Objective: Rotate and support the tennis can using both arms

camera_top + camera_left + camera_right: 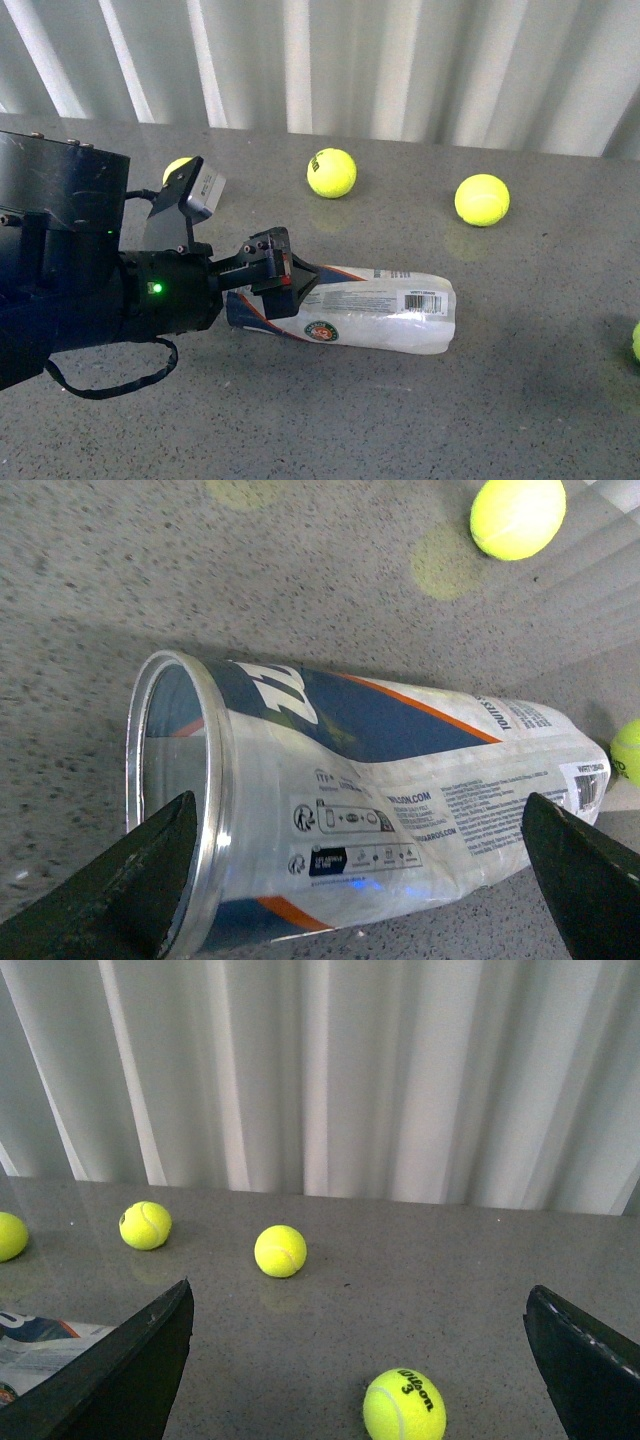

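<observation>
Nearest the camera, the left arm (80, 260) is seen at the far left, big and black, and a green light (156, 288) is lit on it. A black cable (100, 385) is looped under it, and a small grey box (198, 190) is fixed on top. Part of a first ball (176, 168) is seen behind that box.

The left gripper (280, 275) is held at the left end of the can (385, 310). In the left wrist view its fingers (110, 890) are spread wide and nothing is squeezed. The can (360, 780) is seen between them. One finger is seen in front of the metal rim (215, 810), but it cannot be told if the rim is touched.

The can is laid on its side on the grey table (500, 400). Its rim end is turned to the left arm and its barcode end to the right.

Past the can, a second ball (332, 172) and a third ball (481, 199) are set well apart, near the white wall (400, 60). A fourth ball (636, 342) is cut off at the right edge.

In the right wrist view, the right gripper (357, 1340) is spread wide above the table with nothing held. A marked ball (403, 1405) is seen near the gap, and a corner of the can (40, 1335) beside one finger.
</observation>
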`<state>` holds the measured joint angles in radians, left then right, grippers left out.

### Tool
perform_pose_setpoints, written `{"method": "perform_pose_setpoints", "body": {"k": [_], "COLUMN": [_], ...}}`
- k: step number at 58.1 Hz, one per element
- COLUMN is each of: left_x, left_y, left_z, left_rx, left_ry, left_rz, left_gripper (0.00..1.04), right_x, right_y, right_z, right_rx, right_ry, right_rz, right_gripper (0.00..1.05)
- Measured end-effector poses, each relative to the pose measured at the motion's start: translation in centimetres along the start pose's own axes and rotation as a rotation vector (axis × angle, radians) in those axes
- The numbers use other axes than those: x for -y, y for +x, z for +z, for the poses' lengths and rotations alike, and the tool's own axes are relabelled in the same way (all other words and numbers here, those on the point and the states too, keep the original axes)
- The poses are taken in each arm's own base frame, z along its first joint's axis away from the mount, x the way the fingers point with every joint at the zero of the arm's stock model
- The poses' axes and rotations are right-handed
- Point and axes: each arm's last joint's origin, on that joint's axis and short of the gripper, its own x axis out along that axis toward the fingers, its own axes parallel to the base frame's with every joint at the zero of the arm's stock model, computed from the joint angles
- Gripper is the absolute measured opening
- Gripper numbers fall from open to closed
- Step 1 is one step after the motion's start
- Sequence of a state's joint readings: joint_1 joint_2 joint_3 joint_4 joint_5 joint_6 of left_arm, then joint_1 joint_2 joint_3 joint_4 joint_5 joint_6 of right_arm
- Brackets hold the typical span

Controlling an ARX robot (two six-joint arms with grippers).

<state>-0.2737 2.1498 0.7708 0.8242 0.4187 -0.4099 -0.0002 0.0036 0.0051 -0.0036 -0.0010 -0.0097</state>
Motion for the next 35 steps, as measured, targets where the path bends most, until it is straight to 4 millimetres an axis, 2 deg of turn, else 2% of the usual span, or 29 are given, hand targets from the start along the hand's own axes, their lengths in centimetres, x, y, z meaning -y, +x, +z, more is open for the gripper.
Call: {"method": "perform_pose_setpoints", "body": {"k": [25,35], "left_x": [0.3,2.1], "left_y": [0.1,-1.6], "left_z": [0.3,2.0], "left_rx": [-0.021,-0.038], "left_ry": [-0.036,0.025], "left_rz": [-0.015,-0.073], "left_gripper": [0.24,0.05], "right_x": [0.0,0.0], "right_y": [0.0,0.0], "right_z": [0.0,0.0], "right_rx": [0.0,0.0], "right_ry": [0.0,0.0], "right_rz": [0.0,0.0], "right_gripper": [0.98,0.98]}}
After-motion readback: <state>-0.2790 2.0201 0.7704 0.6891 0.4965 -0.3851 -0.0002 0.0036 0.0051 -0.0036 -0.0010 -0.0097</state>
